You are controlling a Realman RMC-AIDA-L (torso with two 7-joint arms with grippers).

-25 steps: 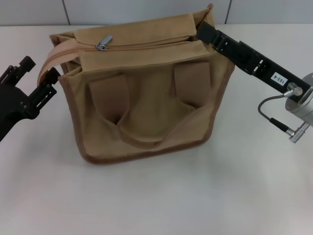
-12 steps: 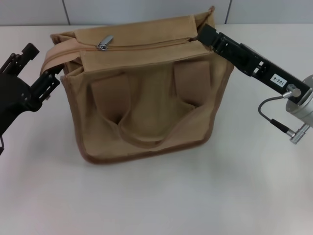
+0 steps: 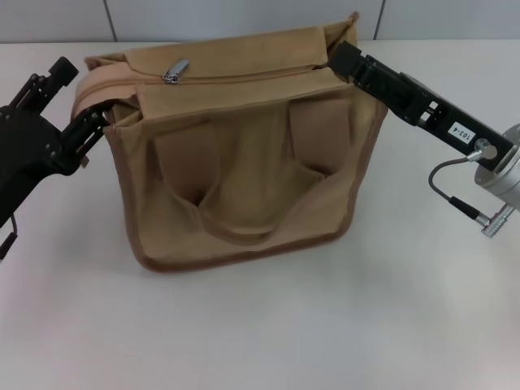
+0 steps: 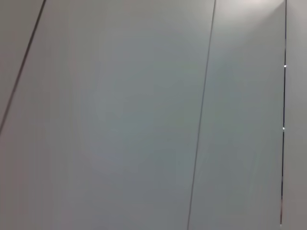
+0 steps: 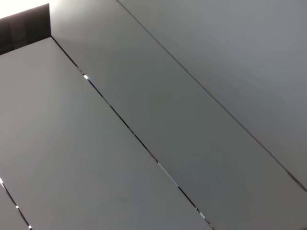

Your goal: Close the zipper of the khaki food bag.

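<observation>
Khaki food bag (image 3: 244,154): stands upright on the white table (image 3: 260,325), in the middle of the head view, front face toward the camera; one looped handle (image 3: 244,191) hangs flat against that face.
Right arm: reaches in from the right on a slant, from the silver wrist up to the bag's upper right corner.
Right gripper (image 3: 341,55): black, tip pressed against the bag's top right corner; whether its fingers grip the fabric, cannot tell.
Left arm: comes in from the left edge, tilted toward the bag's upper left corner.
Left gripper (image 3: 73,99): fingers spread apart, the end of the zipper strip between them; the lower finger reaches under the strip end (image 3: 97,85) that bends over that corner.
Zipper (image 3: 244,75): runs along the top panel; silver pull tab (image 3: 174,70) sits near the left end.
Wrist views: only grey panels with seams.
</observation>
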